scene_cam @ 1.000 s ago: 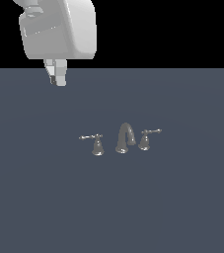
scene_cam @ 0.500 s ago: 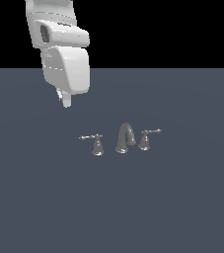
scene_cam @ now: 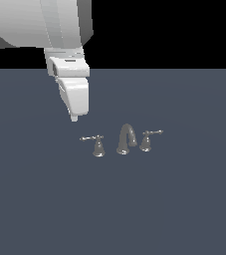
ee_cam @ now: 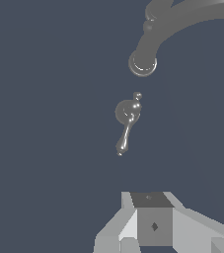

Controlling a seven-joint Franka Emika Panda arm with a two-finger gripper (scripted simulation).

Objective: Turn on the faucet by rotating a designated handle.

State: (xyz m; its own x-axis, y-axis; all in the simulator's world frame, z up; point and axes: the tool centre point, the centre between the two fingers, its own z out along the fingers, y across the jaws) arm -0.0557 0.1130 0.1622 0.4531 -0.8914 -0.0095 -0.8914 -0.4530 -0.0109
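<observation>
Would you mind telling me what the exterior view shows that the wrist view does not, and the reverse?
Only the exterior view shows the second handle with its arm pointing to the exterior view's right, and the robot arm reaching down. Only the wrist view shows the gripper close up. Both show the handle with its thin lever, the arched spout and the dark grey surface.

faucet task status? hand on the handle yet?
Not yet. Done: nothing on the faucet itself; the handle sits untouched, lever pointing to the exterior view's left. In hand: the hand hangs above and beside the lever tip, clear of it. Left: descend, make contact, rotate the handle. Whether the hand is open or shut is not visible.
</observation>
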